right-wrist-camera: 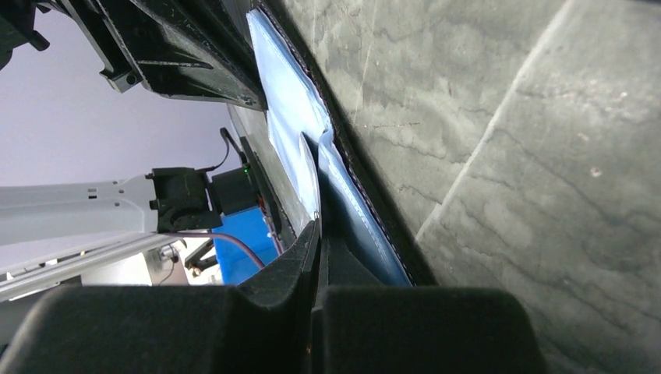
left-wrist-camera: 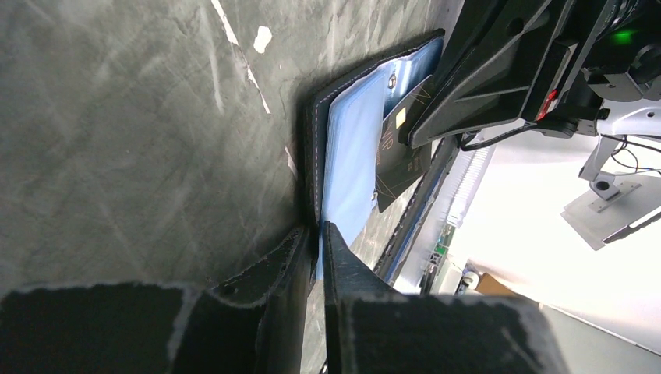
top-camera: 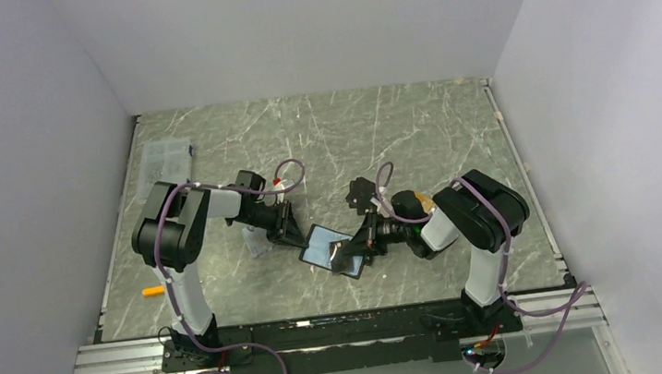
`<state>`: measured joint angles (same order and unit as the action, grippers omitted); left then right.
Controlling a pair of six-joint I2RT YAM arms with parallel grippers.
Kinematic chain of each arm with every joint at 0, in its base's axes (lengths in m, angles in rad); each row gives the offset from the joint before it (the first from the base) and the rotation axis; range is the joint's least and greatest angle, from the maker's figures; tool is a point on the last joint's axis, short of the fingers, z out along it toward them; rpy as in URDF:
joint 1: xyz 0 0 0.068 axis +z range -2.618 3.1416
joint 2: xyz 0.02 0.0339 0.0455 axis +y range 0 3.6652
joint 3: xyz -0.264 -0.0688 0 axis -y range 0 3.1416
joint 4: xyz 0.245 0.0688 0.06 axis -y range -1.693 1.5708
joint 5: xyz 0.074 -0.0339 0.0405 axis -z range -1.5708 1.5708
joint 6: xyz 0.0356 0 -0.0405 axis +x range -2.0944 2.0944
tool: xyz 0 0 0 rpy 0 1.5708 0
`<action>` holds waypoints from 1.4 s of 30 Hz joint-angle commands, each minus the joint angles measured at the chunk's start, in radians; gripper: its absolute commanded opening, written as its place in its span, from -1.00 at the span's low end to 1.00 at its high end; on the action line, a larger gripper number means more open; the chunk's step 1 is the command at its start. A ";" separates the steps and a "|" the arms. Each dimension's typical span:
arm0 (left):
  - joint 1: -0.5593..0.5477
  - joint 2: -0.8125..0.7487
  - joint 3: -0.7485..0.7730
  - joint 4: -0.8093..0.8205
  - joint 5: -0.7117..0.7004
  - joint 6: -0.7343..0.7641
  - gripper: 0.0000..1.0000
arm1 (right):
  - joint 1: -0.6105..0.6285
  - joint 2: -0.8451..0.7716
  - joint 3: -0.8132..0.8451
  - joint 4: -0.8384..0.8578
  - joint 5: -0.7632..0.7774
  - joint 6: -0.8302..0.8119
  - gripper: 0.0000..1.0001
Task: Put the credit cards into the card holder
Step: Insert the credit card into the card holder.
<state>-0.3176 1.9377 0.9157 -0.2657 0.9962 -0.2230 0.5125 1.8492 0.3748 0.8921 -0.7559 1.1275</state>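
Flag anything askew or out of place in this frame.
A black card lies tilted on the blue pockets of the open card holder, not square with them; whether it sits inside one is unclear. A small orange object lies alone near the left edge of the table.

Green marbled table with open card holder, clear box, small orange object.

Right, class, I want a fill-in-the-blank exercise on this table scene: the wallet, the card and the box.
The card holder lies ____ on the table.
The card resting against its blue pockets is ____ in colour.
The clear box sits near the table's far ____ corner.
Missing words: open; black; left.
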 commanded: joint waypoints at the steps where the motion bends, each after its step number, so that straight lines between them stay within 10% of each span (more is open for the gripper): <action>1: -0.014 -0.015 -0.027 0.011 -0.085 0.030 -0.67 | 0.016 -0.002 -0.006 0.010 0.096 -0.006 -1.00; 42: -0.041 -0.041 -0.040 0.020 -0.082 0.032 -0.67 | -0.024 -0.006 0.063 -0.107 0.089 0.120 -1.00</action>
<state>-0.3283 1.9186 0.9031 -0.2481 0.9802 -0.2253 0.4988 1.8637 0.4004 0.8886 -0.7238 1.2388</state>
